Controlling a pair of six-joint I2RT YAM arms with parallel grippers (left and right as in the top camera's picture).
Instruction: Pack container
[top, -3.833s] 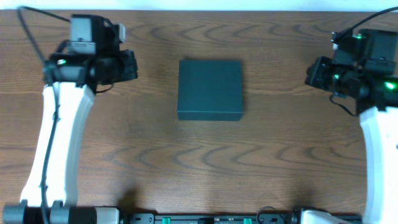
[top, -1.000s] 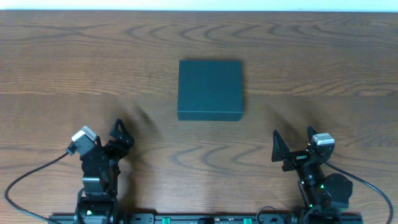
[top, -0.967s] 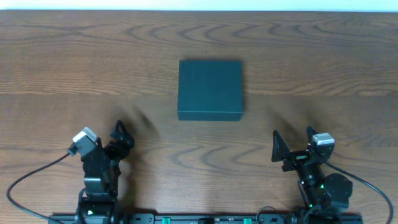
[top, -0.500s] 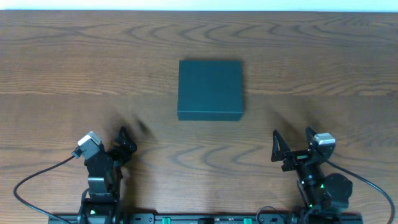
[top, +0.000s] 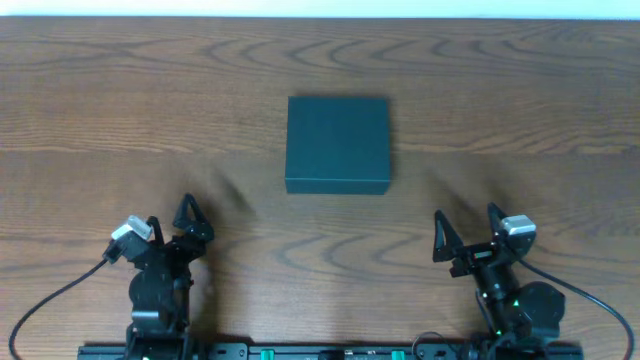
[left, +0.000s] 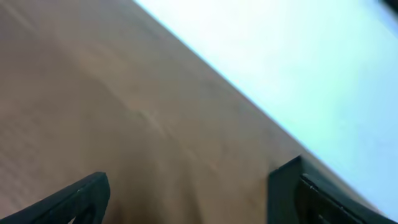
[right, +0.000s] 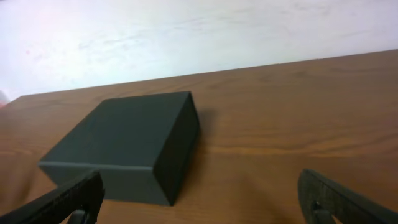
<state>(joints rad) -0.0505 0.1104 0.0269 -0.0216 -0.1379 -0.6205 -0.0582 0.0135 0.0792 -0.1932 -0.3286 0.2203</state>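
Tabletop (top: 100, 120) unchanged, container (top: 337, 140) unmoved; left fingers (top: 187, 213) have shifted leftward.

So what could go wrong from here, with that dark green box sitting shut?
The dark teal rectangular box lies shut and unanchored on the wooden table; prying its lid could slide it. The left wrist view shows only part of the box past the open left gripper, so that arm may approach partly blind.

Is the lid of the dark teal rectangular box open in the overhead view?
No, the dark teal rectangular box shows a flat, fully closed top there.
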